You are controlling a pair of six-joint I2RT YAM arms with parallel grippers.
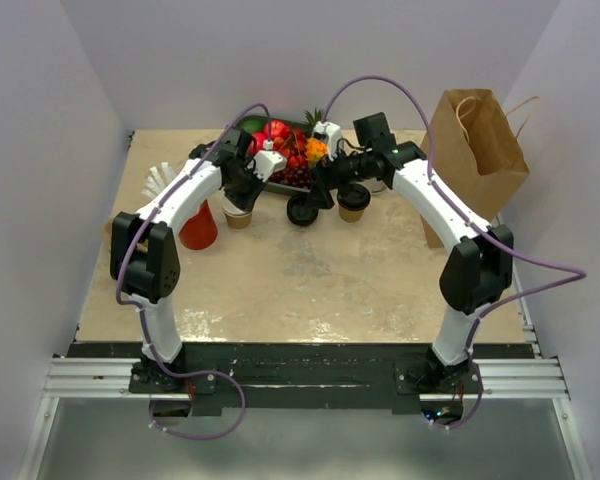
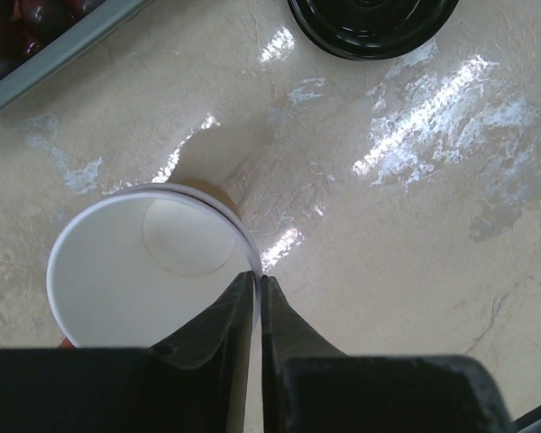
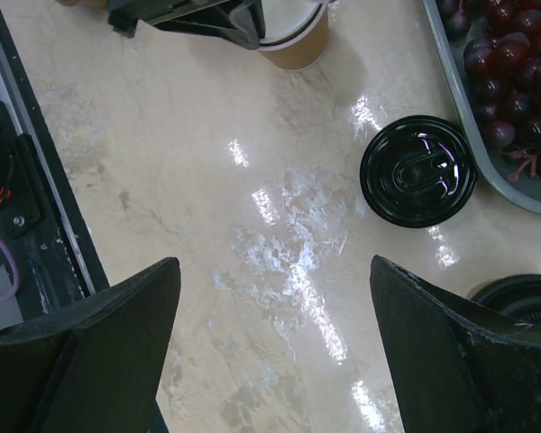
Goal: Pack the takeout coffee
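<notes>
On the tan table, in front of a grey tray [image 2: 54,54] of dark grapes and red fruit, we find the takeout coffee [image 1: 353,203]. It is a small brown paper cup under a black lid, standing upright just right of a loose black lid [image 1: 302,210]. The right gripper [image 3: 272,262] hangs near that loose lid, its jaws spread wide and holding nothing. The left gripper [image 2: 258,278] pinches the rim of a lidless cup [image 2: 117,280], which is brown outside, white inside and empty. One finger is inside it and one outside. A red cup [image 1: 198,228] holding white straws stands to its left. A paper bag [image 1: 477,150] stands upright at the far right, well apart from the coffee. We cannot see into it.
</notes>
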